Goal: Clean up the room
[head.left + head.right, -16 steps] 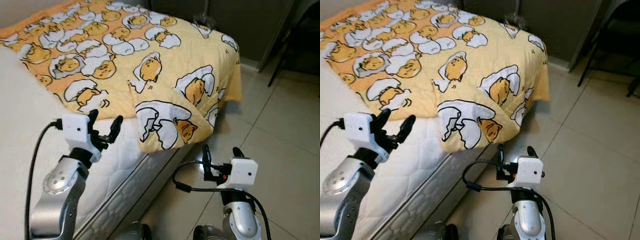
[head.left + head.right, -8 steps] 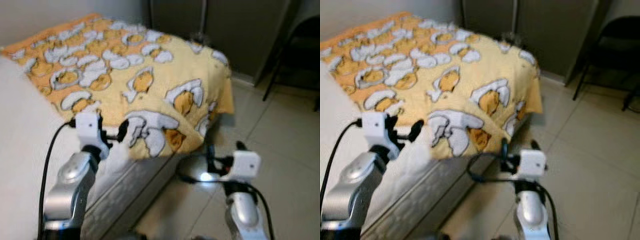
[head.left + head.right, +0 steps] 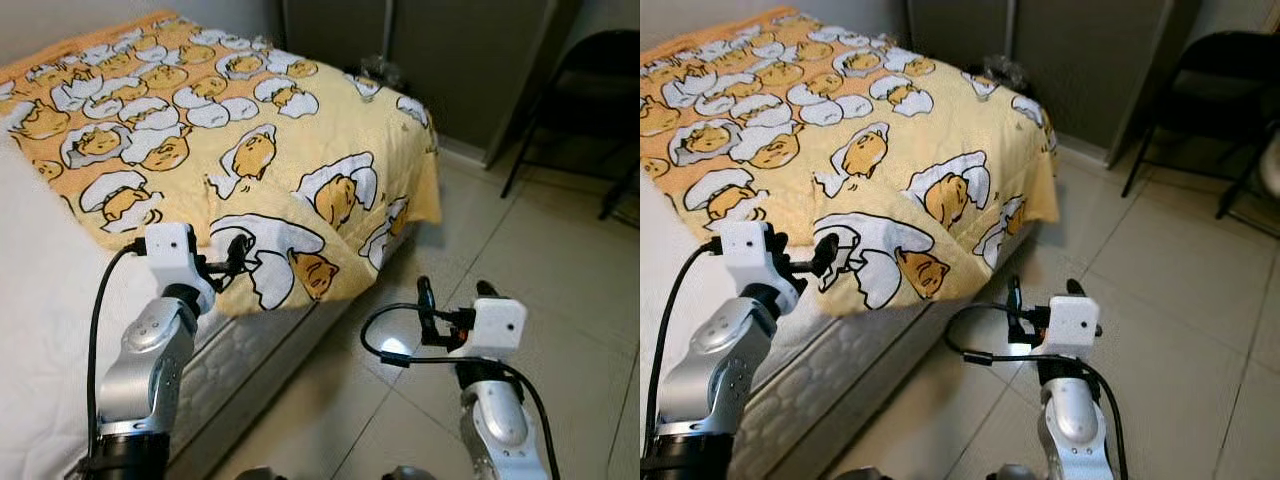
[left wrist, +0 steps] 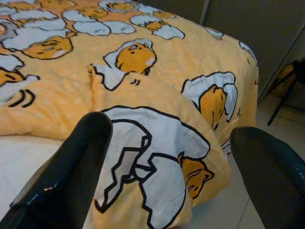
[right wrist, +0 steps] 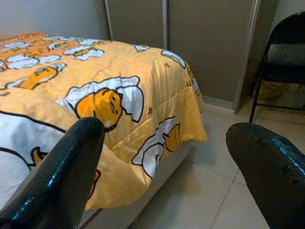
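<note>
A yellow blanket (image 3: 270,130) printed with egg cartoons (white shells, orange yolks) covers the white mattress (image 3: 40,300), one corner draping over the bed's edge toward the tiled floor (image 3: 560,260). The left gripper (image 3: 232,262) hovers at that draped corner, fingers spread apart, clasping nothing. The right gripper (image 3: 450,300) hangs over the floor beside the bed, fingers likewise apart. A black chair (image 3: 585,100) stands by the wall.
</note>
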You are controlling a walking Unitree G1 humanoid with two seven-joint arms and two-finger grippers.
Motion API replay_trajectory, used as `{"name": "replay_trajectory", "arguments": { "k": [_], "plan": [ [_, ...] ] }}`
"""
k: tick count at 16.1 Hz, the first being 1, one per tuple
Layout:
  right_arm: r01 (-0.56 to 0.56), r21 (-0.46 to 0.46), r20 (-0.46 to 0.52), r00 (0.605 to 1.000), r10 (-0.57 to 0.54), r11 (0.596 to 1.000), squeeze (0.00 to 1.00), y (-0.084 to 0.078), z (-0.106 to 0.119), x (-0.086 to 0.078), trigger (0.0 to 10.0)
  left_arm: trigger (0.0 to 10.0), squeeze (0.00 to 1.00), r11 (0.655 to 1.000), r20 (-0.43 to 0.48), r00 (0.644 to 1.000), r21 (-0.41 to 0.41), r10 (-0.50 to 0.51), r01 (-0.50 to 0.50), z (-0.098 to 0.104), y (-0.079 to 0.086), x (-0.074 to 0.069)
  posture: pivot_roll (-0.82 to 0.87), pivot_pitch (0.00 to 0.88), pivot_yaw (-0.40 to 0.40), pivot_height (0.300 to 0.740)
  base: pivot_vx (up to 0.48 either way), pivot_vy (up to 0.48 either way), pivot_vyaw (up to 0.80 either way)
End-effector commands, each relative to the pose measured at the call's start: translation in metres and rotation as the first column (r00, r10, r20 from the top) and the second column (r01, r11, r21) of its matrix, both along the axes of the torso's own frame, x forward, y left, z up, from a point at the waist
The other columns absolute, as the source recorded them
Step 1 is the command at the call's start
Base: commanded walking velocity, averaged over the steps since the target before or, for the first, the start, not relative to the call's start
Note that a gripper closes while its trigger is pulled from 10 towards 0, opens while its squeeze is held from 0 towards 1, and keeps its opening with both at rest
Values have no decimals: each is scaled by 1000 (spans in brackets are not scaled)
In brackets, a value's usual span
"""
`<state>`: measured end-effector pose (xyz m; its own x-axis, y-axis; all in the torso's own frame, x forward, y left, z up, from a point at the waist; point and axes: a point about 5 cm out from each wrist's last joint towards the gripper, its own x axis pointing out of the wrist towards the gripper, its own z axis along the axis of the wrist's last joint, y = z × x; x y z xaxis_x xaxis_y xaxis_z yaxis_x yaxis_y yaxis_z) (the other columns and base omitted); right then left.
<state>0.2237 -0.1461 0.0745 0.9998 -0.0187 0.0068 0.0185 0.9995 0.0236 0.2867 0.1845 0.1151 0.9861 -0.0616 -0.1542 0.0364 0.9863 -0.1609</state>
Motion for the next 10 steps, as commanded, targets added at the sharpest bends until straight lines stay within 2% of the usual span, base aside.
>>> {"name": "replay_trajectory", "arguments": {
  "k": [1, 4, 5, 10],
  "plan": [
    [-18, 9, 1, 1000, 18, 1000, 0, 6, 1, 0, 10000, 10000, 0, 1000, -2, 1000, 9, 21, -21, 0, 1, 1, -41, 68, 80, 740, 0, 0, 0],
    [-3, 34, -10, 1000, 4, 999, 0, 7, -2, 0, 10000, 10000, 0, 997, -25, 997, -18, 69, -69, -7, 8, -3, -40, 69, 78, 740, 0, 0, 0],
    [30, 71, -16, 999, -29, 997, 0, 1, -2, 4, 10000, 10000, 0, 997, -6, 998, -15, 69, -69, -6, 10, -2, -22, 62, 75, 740, 0, 0, 0],
    [22, 61, -6, 1000, -22, 998, 0, -1, 2, 12, 10000, 10000, 0, 1000, 54, 999, 19, 9, -10, 5, -2, 3, -11, 65, 63, 740, 0, 0, 0]
  ]
}}
